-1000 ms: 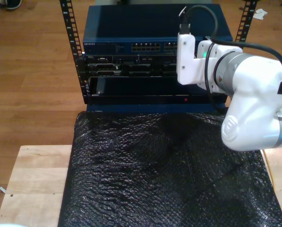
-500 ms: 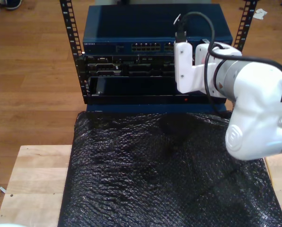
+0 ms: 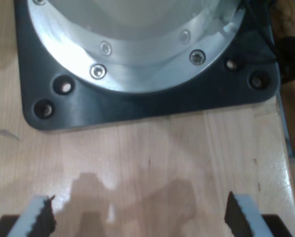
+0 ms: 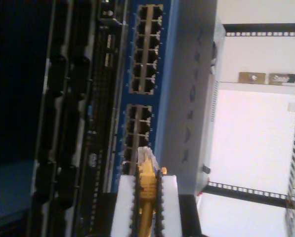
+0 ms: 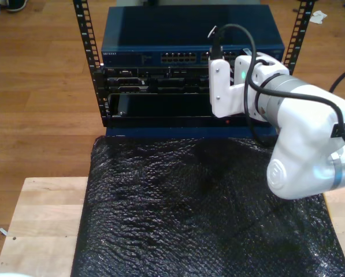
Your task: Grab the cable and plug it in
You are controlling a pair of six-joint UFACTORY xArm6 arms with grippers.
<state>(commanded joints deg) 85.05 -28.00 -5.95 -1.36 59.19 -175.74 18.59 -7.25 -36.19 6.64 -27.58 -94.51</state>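
My second gripper pinches the cable, its plug near the switch ports. My first gripper gapes over bare wooden table, beside a base plate. The exterior view hides that cable behind the arm.

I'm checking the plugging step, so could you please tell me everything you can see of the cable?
The cable is thin and yellow-orange, ending in a small clear plastic plug. My second gripper is shut on it, white ribbed pads pressing both sides, with the plug sticking out past the fingertips. It points at the blue network switch, its tip right by the port rows; whether it has entered a port I cannot tell.
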